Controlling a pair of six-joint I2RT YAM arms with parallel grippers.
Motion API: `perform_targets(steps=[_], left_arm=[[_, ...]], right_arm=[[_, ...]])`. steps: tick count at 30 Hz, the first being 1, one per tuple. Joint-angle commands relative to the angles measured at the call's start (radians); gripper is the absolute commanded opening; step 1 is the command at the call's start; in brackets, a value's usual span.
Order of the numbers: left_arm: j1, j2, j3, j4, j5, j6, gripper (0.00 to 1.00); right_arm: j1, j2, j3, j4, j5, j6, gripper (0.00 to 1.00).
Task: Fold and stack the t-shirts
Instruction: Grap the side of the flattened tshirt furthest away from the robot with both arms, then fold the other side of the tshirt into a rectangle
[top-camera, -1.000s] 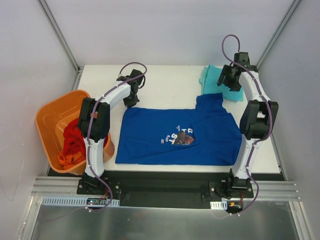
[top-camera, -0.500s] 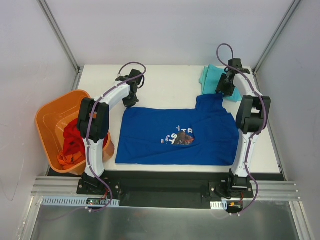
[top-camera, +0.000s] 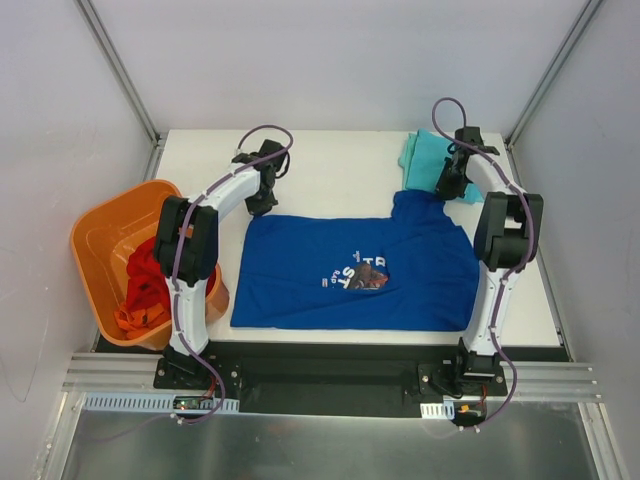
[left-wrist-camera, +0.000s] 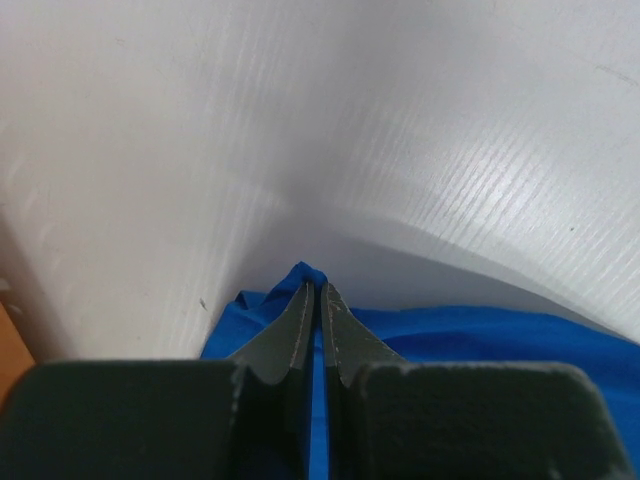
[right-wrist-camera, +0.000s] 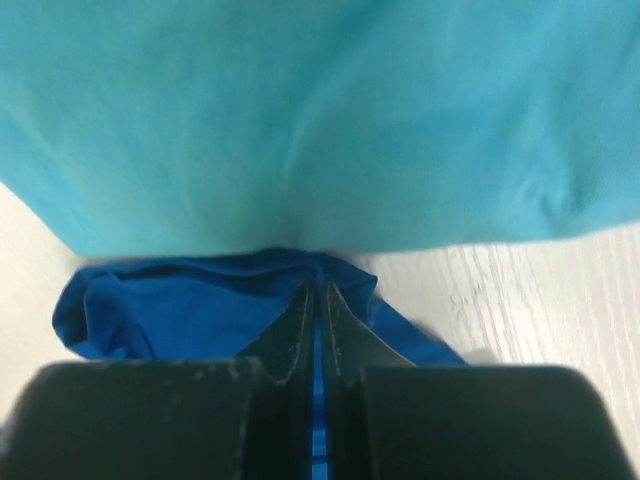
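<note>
The royal blue t-shirt (top-camera: 355, 270) lies spread on the white table (top-camera: 340, 165), white lettering facing up. My left gripper (top-camera: 262, 205) is shut on its far left corner; blue cloth (left-wrist-camera: 300, 280) pokes out between the tips (left-wrist-camera: 313, 292). At the far right, my right gripper (top-camera: 447, 190) is shut on the shirt's sleeve edge (right-wrist-camera: 200, 310), with a strip of blue between the jaws (right-wrist-camera: 316, 295). The folded light teal t-shirt (top-camera: 428, 160) sits just beyond it and fills the upper right wrist view (right-wrist-camera: 320, 120). A red t-shirt (top-camera: 145, 285) is bundled in the tub.
An orange plastic tub (top-camera: 105, 235) stands off the table's left edge, beside the left arm. Grey enclosure walls surround the table. The black base rail (top-camera: 330, 375) runs along the near edge.
The right gripper came down and leftward from above the teal shirt to the blue shirt's far right sleeve and closed on it. The left gripper stayed put.
</note>
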Motion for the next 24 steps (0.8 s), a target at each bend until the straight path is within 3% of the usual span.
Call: perform_targets(steps=[1, 15, 24], left_arm=[[-0.027, -0.088, -0.024, -0.023, -0.042, -0.004, 0.0], [-0.088, -0.275, -0.21, -0.015, -0.101, -0.068, 0.0], [-0.131, -0.436, -0.4, 0.011, -0.144, -0.131, 0.0]], right_arm=[[0.009, -0.183, -0.086, 0.031, 0.006, -0.009, 0.01], [0.061, -0.633, -0.503, 0.094, -0.002, -0.034, 0.0], [0.078, -0.955, -0.727, -0.028, 0.139, -0.003, 0.01]])
